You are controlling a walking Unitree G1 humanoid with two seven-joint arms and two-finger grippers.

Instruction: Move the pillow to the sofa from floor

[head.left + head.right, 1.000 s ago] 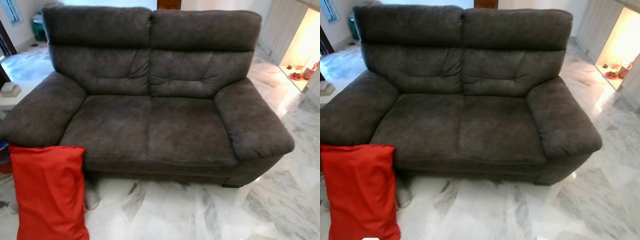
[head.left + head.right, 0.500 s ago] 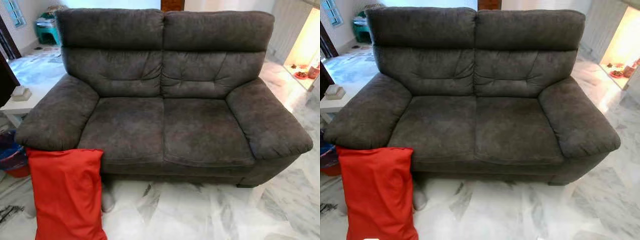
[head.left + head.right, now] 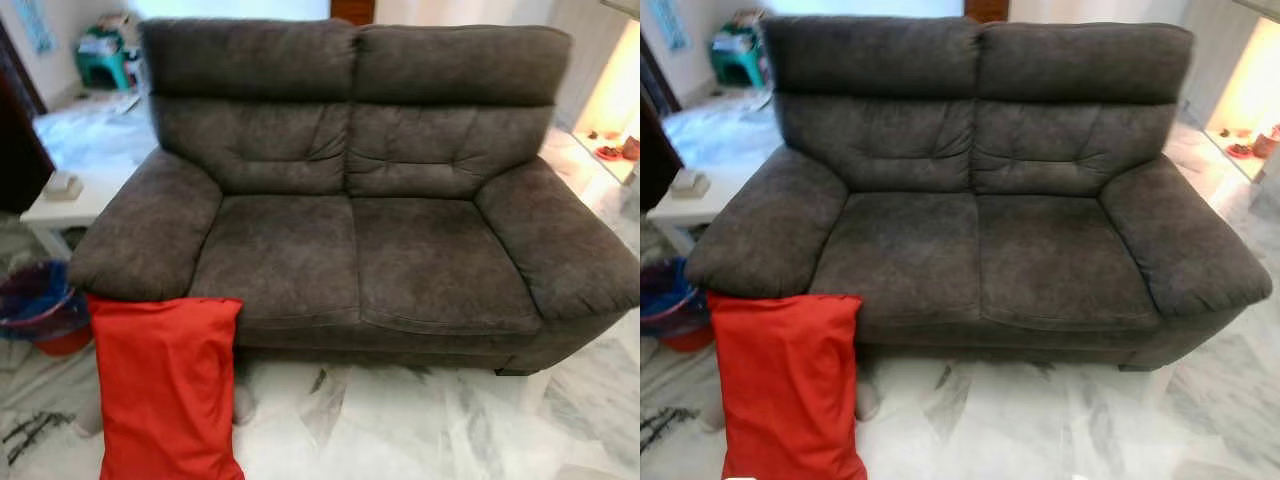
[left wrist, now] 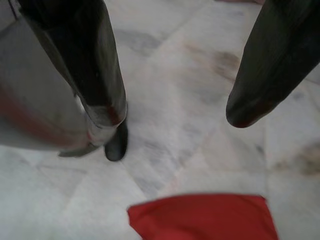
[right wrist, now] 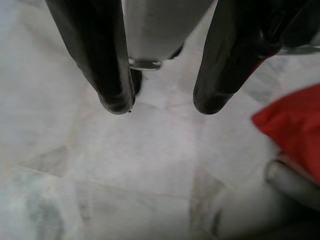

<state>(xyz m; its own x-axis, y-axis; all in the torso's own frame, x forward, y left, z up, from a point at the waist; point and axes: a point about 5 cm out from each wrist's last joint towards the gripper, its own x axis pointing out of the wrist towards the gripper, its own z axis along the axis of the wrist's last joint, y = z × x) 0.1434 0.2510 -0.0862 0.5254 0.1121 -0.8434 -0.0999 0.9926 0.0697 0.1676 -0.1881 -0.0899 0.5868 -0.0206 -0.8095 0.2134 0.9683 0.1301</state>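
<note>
A red pillow (image 3: pixel 165 385) stands upright on the marble floor, leaning against the front of the left armrest of a dark grey two-seat sofa (image 3: pixel 350 250). The sofa's seat cushions are bare. In the left wrist view my left gripper (image 4: pixel 177 117) hangs open above the floor, with a corner of the red pillow (image 4: pixel 205 217) just beyond its fingertips. In the right wrist view my right gripper (image 5: pixel 164 102) is open over the floor, with nothing between its fingers and the pillow's edge (image 5: pixel 295 127) off to one side.
A white side table (image 3: pixel 60 200) and a red and blue bin (image 3: pixel 45 315) stand left of the sofa. A green stool (image 3: pixel 100 60) is at the back left. A lit alcove (image 3: pixel 610 110) is on the right. White marble floor (image 3: pixel 420 420) lies before the sofa.
The whole picture has shifted right, so the camera has turned left. The pillow keeps its place against the armrest. The side table and bin have come into view.
</note>
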